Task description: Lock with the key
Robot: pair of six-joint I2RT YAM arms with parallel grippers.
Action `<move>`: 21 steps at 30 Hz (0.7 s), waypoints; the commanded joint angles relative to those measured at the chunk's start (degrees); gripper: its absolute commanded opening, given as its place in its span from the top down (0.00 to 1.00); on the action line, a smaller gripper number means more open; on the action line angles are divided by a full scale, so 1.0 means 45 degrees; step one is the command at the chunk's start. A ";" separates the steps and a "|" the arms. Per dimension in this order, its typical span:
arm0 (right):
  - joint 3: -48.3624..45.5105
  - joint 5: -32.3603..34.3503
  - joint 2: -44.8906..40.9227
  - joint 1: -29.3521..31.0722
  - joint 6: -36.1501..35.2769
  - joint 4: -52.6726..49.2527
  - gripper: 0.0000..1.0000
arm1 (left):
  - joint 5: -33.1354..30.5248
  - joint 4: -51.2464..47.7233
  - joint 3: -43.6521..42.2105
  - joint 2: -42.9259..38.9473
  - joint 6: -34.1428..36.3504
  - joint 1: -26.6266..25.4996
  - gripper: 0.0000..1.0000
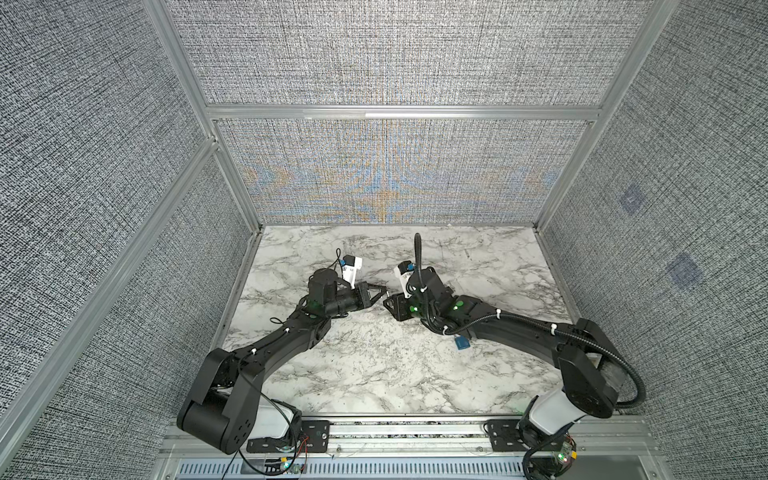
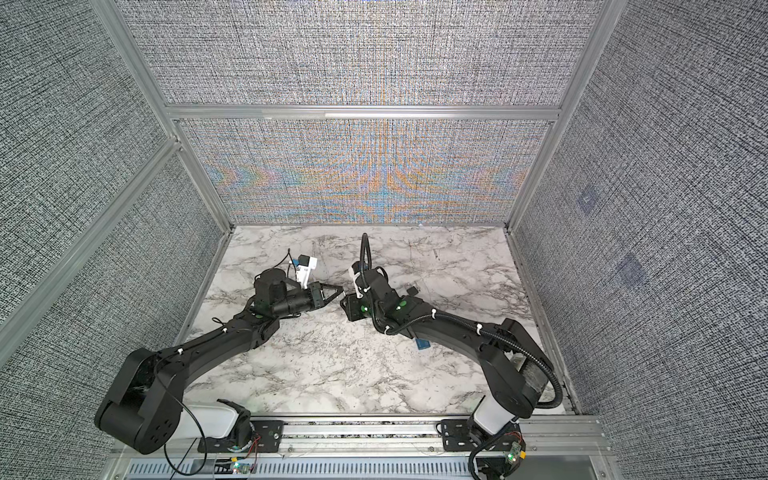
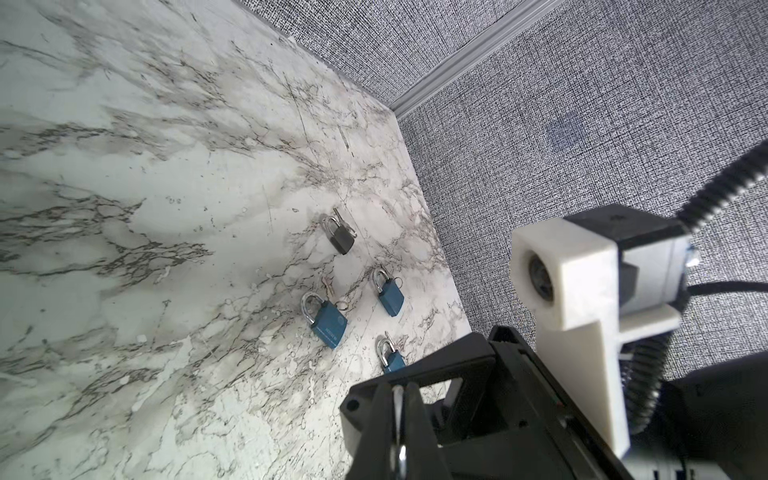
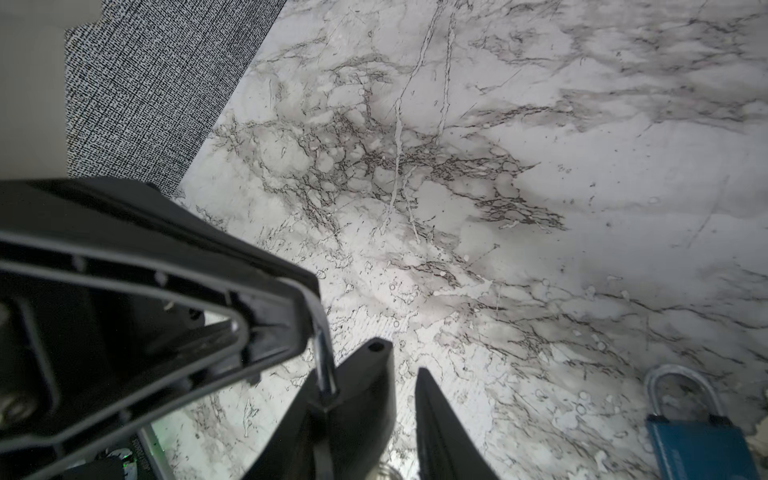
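Observation:
My left gripper is shut on a thin silver key, whose blade sticks out past the fingertips. The blade's end rests against the outer side of one finger of my right gripper. The right jaws stand a little apart, with bare marble showing between the tips. Both grippers meet tip to tip over the middle of the table in both top views. A black padlock and three blue padlocks lie on the table to the right, shackles closed.
The marble table is walled by grey fabric panels with aluminium rails. One blue padlock shows beside the right forearm; that arm hides most of the others in both top views. A black cable conduit loops above the right wrist.

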 commanded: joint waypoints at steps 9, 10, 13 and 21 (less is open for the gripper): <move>0.0081 0.0371 -0.0010 -0.0009 -0.0147 0.0105 0.90 | 0.0058 0.0166 0.0230 -0.0174 0.0164 -0.0002 1.00; 0.0062 0.0356 -0.0034 -0.0028 -0.0144 0.0084 0.94 | 0.0054 0.0199 0.0235 -0.0163 0.0168 -0.0006 1.00; -0.0029 0.0055 -0.0151 -0.0147 -0.0139 0.0035 1.00 | 0.0019 0.0136 0.0272 -0.0222 0.0252 -0.0002 1.00; -0.0593 -0.3745 -0.0701 -0.1311 -0.0281 0.0585 1.00 | -0.0189 -0.0708 0.0665 -0.0284 0.0977 0.0040 0.82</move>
